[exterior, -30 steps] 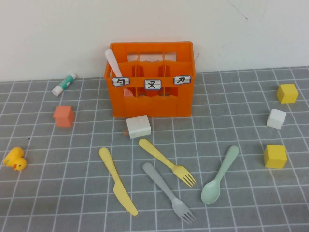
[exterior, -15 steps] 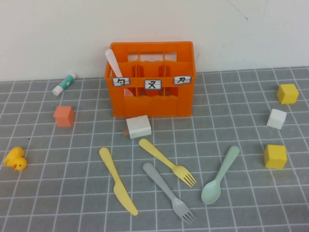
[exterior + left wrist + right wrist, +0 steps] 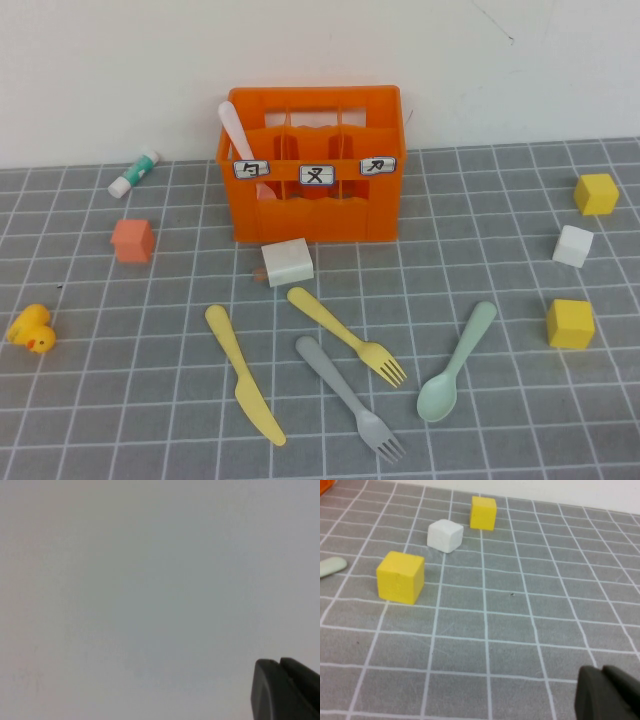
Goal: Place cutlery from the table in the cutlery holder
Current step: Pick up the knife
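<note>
1. Nothing on the tabletop has moved since the earlier frame.
2. Knife [image 3: 244,374] lies flat on tabletop [image 3: 120,400], in front of cutlery holder [image 3: 313,165], well apart.
3. Yellow fork [image 3: 346,335] just beside the knife.
4. Left claw [image 3: 287,690] and right claw [image 3: 610,695]: only an edge visible; both shut, empty.

A plain off-white painted wall [image 3: 520,70] rises behind the work surface, marked by a faint thin crack near its upper right. It meets the surface in a straight horizontal seam. Lighting is soft, even, casting only short, faint shadows.
</note>
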